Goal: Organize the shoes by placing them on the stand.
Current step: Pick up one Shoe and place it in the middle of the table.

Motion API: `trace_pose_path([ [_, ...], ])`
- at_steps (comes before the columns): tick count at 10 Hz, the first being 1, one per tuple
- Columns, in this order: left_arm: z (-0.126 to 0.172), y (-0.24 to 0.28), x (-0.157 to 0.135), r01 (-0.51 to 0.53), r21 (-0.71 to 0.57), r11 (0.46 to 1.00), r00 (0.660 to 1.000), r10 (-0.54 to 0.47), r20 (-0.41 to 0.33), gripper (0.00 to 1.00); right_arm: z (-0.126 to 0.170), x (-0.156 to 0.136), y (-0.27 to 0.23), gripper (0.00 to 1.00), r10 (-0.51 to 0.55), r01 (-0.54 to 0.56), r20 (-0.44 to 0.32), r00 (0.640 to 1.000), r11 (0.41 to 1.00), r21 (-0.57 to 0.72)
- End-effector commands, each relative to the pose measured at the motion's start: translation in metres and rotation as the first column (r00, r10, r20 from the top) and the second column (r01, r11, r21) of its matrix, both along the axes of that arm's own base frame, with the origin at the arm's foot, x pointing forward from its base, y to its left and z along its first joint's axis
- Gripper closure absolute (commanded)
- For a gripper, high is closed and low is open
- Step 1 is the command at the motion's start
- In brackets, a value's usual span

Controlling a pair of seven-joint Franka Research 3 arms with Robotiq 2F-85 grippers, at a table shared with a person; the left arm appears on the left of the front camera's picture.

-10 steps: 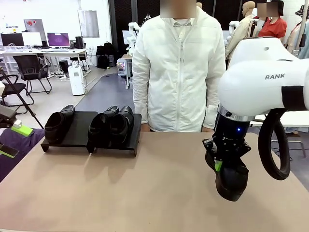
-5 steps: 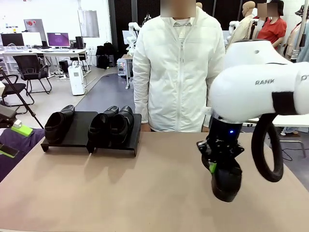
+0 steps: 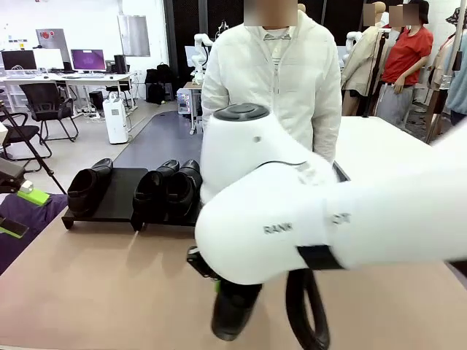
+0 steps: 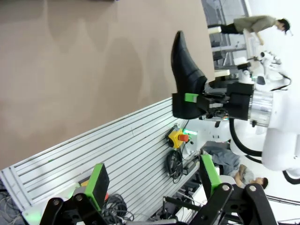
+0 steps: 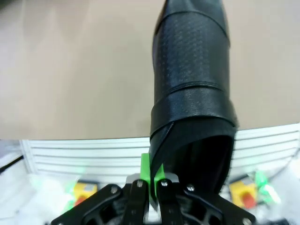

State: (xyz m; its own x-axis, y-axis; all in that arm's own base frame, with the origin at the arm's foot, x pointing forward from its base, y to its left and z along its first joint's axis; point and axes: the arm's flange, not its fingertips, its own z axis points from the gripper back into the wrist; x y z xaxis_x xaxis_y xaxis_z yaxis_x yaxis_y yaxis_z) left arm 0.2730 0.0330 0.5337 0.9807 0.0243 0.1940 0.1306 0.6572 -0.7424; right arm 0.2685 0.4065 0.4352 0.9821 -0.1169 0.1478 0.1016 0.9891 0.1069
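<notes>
Right gripper (image 5: 149,180) is clamped on the heel-side collar of the shoe (image 5: 192,89): one green pad shows against the outside of the rim, the other finger presumably inside the opening. The shoe hangs off the fingers above the table (image 3: 95,284), not touching it, with the big white right arm in front of it in the front view.

Long axis runs straight away from the gripper, toe farthest out, heel and opening nearest the fingers. In the left wrist view the shoe (image 4: 185,77) sticks out from the right gripper (image 4: 194,99) toe first, over the table's near edge.

Handling, as a guess: leather upper with a stiff sole, light to moderate weight, smooth and a bit slippery. The collar is thin and can flex, so a rim pinch may let the toe droop or swing. Gripping close to the stiffer heel counter looks best.

Left gripper (image 4: 152,180) is spread wide, empty, well apart from the shoe.

Three other shoes (image 3: 164,188) sit on the stand (image 3: 120,204), beyond and to the left of the right gripper.
</notes>
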Motion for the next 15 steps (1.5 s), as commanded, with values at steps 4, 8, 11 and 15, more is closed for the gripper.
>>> trace_pose_path([
  [4,0.001,-0.001,0.0,-0.004,-0.022,1.0,1.0,0.004,0.007,0.0,-0.052,0.06,0.047,1.0,0.114,-0.114,0.015,0.993,0.993,0.038],
  [8,0.001,-0.001,0.0,-0.004,-0.022,1.0,1.0,0.004,0.007,0.0,-0.065,0.062,0.041,0.17,0.155,-0.156,0.027,0.988,0.987,0.047],
  [11,0.001,-0.001,0.0,-0.004,-0.022,1.0,1.0,0.004,0.007,0.0,-0.036,0.055,0.02,0.0,0.176,-0.183,0.082,0.981,0.979,0.088],
  [15,0.001,-0.001,0.0,-0.004,-0.022,1.0,1.0,0.004,0.007,0.0,0.06,0.016,-0.149,0.0,0.093,-0.105,0.106,0.99,0.988,0.115],
])
